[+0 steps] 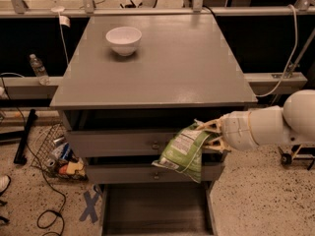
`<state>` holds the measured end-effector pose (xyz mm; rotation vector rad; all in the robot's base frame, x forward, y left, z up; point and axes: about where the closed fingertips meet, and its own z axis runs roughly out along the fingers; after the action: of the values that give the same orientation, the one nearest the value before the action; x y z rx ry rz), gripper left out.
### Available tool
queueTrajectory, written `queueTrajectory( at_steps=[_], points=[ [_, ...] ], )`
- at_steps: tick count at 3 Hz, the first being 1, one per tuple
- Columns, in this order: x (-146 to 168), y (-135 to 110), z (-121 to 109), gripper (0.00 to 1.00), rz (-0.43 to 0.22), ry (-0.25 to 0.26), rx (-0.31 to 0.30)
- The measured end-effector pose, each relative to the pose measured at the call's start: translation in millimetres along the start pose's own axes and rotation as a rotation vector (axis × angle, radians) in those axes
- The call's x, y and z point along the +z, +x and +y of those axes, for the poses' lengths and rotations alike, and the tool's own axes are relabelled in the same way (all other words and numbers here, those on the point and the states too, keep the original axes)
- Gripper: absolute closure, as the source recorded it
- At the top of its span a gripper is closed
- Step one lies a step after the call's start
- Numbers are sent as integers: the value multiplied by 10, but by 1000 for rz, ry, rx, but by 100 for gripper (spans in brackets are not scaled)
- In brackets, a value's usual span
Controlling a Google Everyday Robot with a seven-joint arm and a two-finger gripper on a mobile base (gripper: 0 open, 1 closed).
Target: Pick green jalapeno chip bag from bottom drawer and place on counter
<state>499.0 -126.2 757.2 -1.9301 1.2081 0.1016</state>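
The green jalapeno chip bag [183, 151] hangs in the air in front of the two knobbed drawers, tilted, its white label facing up. My gripper [210, 135] comes in from the right on a white arm and is shut on the bag's upper right edge. Below, the bottom drawer [156, 210] is pulled out, showing a bare grey floor. The counter [162, 68] lies above the bag, its front edge a little higher than the gripper.
A white bowl [123, 40] stands on the counter at the back left. A wire basket of clutter [60, 154] and cables lie on the floor to the left of the cabinet. A water bottle [37, 68] stands on the left ledge.
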Motion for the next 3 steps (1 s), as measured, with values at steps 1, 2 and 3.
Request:
queueTrajectory(
  at_steps=[1, 2, 3],
  points=[
    [-183, -28, -192, 100, 31, 21, -40],
    [-505, -108, -533, 100, 93, 40, -107],
    [-822, -248, -931, 100, 151, 60, -190]
  ],
)
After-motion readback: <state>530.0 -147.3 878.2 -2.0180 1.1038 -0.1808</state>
